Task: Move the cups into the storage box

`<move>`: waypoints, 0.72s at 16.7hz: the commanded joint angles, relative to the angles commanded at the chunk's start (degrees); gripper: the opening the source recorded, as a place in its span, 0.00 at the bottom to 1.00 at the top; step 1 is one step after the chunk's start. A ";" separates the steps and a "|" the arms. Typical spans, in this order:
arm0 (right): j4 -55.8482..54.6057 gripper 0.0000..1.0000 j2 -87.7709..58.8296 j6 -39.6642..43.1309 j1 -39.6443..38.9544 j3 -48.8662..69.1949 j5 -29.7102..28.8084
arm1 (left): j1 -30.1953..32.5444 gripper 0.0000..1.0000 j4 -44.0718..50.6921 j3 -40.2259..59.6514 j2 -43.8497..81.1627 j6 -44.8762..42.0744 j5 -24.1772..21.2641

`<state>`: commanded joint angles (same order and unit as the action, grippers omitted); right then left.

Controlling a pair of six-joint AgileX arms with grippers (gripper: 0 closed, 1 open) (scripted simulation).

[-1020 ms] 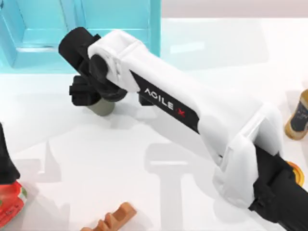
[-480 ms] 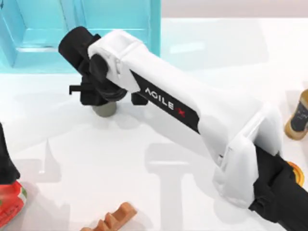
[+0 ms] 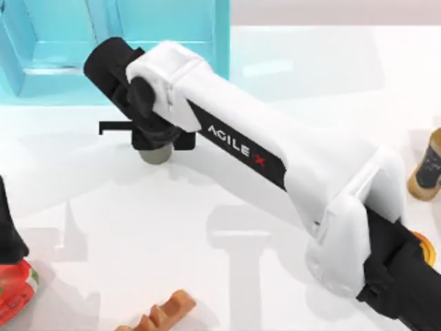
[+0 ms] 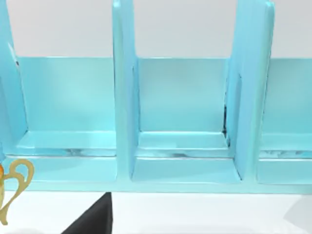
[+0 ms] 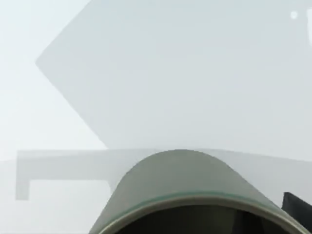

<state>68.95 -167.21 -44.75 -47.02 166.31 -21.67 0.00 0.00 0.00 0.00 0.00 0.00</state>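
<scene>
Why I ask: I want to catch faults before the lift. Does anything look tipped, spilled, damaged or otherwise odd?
Nothing stands out. The dark olive-grey tapered cup stands upright on the white table under the right gripper, rim intact in the right wrist view. The turquoise storage box has straight upright dividers.

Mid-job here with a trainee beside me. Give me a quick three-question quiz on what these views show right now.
1. True or false: the olive-grey cup already sits inside the storage box.
2. Which gripper is down over that cup? A: left. B: right.
3. Fill in: the brown bottle stands at the table's ___ edge.

Key:
1. False; it stands on the table in front of the box.
2. B; the right gripper is over it, while the left arm is parked at the table's left edge.
3. Right.
</scene>
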 joint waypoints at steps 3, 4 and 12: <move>0.00 0.00 0.00 0.00 0.00 0.00 0.00 | 0.00 1.00 0.00 0.00 0.00 0.00 0.00; 0.00 0.00 0.00 0.00 0.00 0.00 0.00 | 0.00 1.00 0.00 0.00 0.00 0.00 0.00; -2.00 0.00 6.36 1.43 1.21 -6.71 0.63 | 0.00 1.00 0.00 0.00 0.00 0.00 0.00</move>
<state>66.96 -160.84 -43.33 -45.80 159.60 -21.05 0.00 0.00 0.00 0.00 0.00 0.00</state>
